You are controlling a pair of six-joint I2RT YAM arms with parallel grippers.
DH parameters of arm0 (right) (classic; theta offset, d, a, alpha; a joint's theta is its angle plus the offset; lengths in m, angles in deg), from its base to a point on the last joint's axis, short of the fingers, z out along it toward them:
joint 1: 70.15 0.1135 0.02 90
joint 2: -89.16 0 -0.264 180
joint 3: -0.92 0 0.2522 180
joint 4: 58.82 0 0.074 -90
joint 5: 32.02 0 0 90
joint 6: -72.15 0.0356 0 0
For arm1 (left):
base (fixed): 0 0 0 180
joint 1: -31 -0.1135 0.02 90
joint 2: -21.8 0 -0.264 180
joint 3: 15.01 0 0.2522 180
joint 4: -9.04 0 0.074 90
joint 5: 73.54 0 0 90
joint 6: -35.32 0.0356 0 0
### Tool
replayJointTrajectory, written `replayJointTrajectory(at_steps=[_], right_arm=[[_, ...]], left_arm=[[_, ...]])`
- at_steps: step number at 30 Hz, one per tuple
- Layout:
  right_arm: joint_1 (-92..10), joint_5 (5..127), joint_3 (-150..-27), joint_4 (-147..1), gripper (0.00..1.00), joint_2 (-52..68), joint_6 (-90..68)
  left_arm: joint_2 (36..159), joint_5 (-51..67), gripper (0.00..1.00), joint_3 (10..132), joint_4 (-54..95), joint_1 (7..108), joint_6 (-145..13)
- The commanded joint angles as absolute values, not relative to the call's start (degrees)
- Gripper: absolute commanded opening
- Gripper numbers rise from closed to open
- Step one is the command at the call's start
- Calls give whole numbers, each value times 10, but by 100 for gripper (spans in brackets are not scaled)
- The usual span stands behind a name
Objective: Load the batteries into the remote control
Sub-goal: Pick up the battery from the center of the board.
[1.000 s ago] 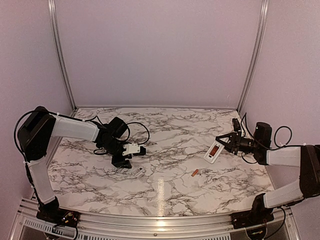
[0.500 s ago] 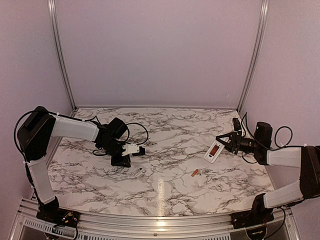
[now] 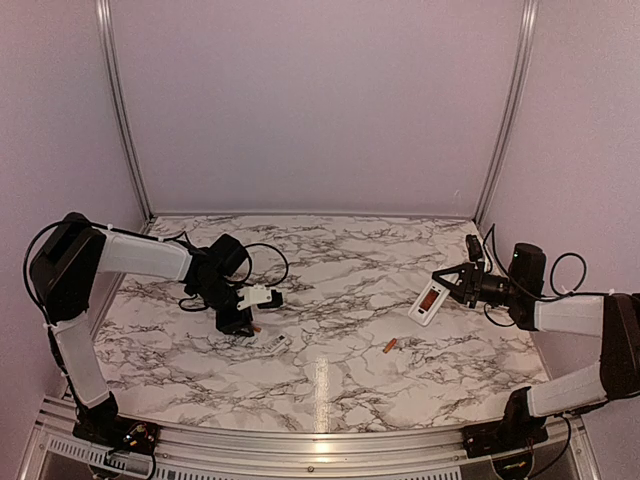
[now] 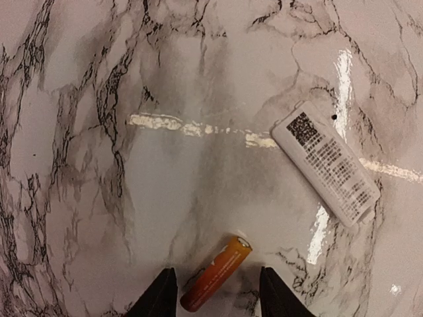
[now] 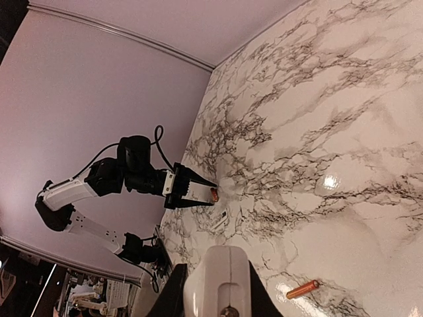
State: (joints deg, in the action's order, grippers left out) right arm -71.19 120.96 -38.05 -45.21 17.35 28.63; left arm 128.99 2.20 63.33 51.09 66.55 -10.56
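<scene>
Marble table (image 3: 340,265): left gripper (image 4: 212,298) jaws apart, straddling a battery (image 4: 216,272) lying near the cover (image 4: 327,162); right gripper (image 3: 447,287) clamped on the remote (image 3: 427,302), tilted at far right. Step looks like battery pickup; next calls for closing squarely, lifting, carrying to the bay

Place: robot lab test booth
Walls: plain lilac panels (image 3: 320,100), aluminium posts (image 3: 119,100)
Desk (image 3: 350,250): marble-patterned top, metal-railed edge

Bright, even, pinkish overhead light. Glare streaks on the marble table (image 3: 400,280) at 6 o'clock from above, and 9 to 3 o'clock at the left wrist. Diffuse shadow above the battery (image 4: 216,273). Blurred remote control (image 5: 218,281) at 6 o'clock, right wrist.
</scene>
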Motion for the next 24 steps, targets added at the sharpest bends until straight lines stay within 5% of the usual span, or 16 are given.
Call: replayJointTrajectory(at_steps=[1,20,24], right_arm=[[-715,1216,-384,-448,0,182,285],[-715,1215,-387,-451,0,181,283],[-715,1213,-387,-451,0,180,283]], left_arm=[[1246,26,45,601,529,641,-88],[1315,-15,51,651,537,638,-68],[1330,-15,46,661,553,646,-67]])
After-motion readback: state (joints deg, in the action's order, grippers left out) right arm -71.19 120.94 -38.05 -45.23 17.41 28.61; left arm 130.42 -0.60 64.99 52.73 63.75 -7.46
